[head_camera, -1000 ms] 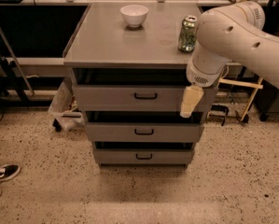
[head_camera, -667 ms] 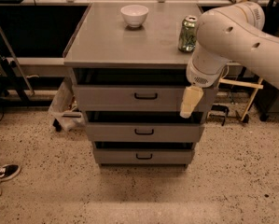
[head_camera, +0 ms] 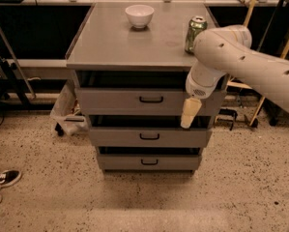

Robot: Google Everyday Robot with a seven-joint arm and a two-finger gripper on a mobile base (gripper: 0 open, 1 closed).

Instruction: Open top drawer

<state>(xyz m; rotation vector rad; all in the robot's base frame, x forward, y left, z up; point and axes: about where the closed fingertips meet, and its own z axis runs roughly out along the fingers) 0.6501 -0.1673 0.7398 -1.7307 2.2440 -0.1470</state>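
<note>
The top drawer [head_camera: 115, 101] is the widest grey drawer, just under the cabinet top, with a small black loop handle [head_camera: 151, 99] at mid-front. A dark gap shows above its front panel. My gripper [head_camera: 189, 114] hangs pointing down in front of the drawer's right end, to the right of the handle and apart from it. It holds nothing that I can see. The white arm [head_camera: 240, 62] reaches in from the right. Two narrower grey drawers, the middle one [head_camera: 149, 137] and the bottom one [head_camera: 149, 162], sit below.
On the grey cabinet top [head_camera: 110, 42] stand a white bowl [head_camera: 139, 15] at the back and a green can [head_camera: 195, 28] at the right, close to my arm. Black shoes [head_camera: 1, 180] lie on the speckled floor at the left. Wooden poles [head_camera: 274, 57] lean at the right.
</note>
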